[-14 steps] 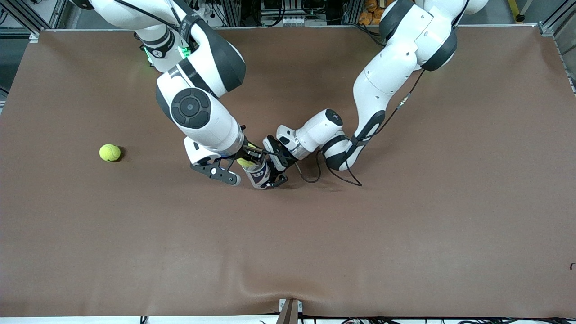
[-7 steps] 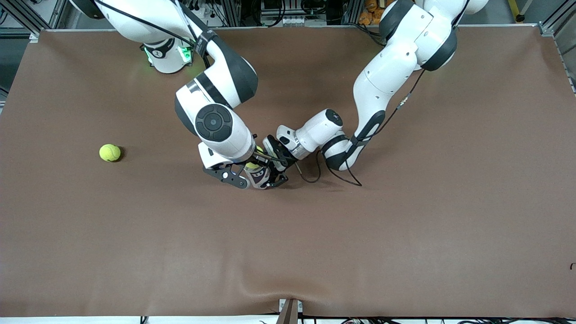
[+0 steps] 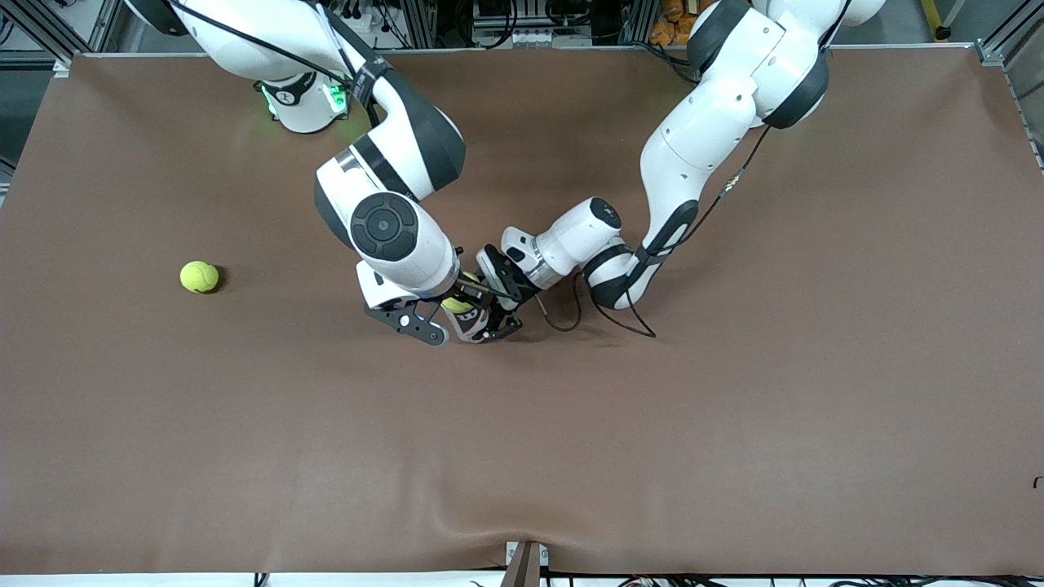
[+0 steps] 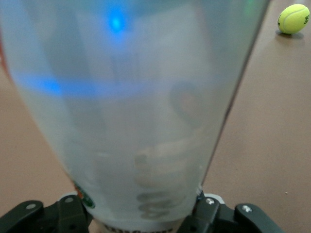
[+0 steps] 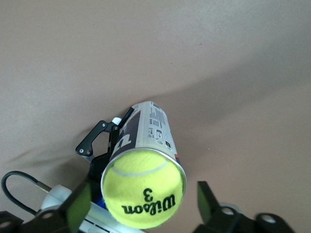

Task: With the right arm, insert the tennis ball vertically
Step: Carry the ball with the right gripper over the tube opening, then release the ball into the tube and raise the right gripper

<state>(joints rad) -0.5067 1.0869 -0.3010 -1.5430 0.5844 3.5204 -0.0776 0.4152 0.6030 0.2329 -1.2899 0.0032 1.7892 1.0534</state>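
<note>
One tennis ball sits in can mouth, btwn open right end effector fingers.

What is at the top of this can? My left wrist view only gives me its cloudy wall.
Observer: A tennis ball sits in the mouth of the can, filling the opening.
Operator: Is the right gripper gripping it?
Observer: No. The right gripper is over the can with its jaws open, one on each side of the ball and apart from it.
Operator: Where does the can rest?
Observer: It stands mouth up on the table, near the middle, with the left gripper shut on it.
</note>
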